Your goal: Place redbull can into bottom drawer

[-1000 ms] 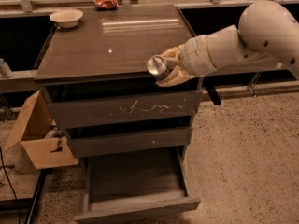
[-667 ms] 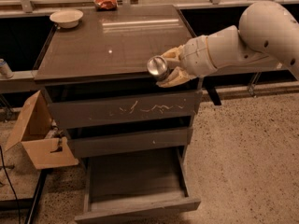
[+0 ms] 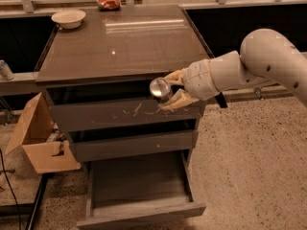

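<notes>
Cabinet (image 3: 120, 42) fills the centre of the frame, with three drawers facing the lower edge. Arm (image 3: 268, 61) enters from the right edge at the height of the scratched top drawer front (image 3: 96, 115). Bottom drawer (image 3: 139, 183) is pulled out at lower centre, with nothing lying in the part of the tray that shows. Gripper (image 3: 169, 90) hangs at centre frame before the cabinet's upper right corner. Its fingers are clamped on the redbull can (image 3: 159, 87), silver end toward the camera.

Step judged: carry down to the drawer.
- The can is well above the tray and over its right side.
- Descend clear of the two shut fronts.
- Shift toward the lower left until over mid-tray.
- Release low, inside the walls. The can is held on its side and would likely roll or bounce if dropped from height.

Not visible:
- The can's body is behind its own end and the fingers, so no blue or red mark can be made out.
- The drawer's rear is shadowed under the middle drawer front (image 3: 134, 145).
- The arm is cut off at the right edge.
</notes>
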`<action>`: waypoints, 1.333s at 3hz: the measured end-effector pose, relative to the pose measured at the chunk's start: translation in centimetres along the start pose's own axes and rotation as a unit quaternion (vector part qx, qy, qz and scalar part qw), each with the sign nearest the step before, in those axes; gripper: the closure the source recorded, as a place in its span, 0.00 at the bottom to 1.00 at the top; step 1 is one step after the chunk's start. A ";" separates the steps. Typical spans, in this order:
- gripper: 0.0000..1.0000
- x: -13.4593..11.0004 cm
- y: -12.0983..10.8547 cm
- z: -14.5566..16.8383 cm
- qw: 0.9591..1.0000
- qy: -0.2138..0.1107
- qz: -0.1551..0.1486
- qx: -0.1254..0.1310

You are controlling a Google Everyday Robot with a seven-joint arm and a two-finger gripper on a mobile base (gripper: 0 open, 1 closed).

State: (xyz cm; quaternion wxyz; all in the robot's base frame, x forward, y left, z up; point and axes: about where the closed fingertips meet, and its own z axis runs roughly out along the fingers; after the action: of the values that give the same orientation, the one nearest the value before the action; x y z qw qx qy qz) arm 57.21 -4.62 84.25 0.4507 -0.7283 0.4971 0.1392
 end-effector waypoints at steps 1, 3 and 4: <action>1.00 1.3 2.8 1.6 0.999 -0.015 0.030 -0.009; 1.00 4.3 7.3 6.1 0.996 -0.065 0.059 -0.019; 1.00 6.7 9.6 8.7 0.995 -0.075 0.066 -0.028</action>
State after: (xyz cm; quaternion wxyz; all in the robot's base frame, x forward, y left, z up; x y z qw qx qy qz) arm 54.33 -2.64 70.14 0.4563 -0.6935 0.5049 0.2365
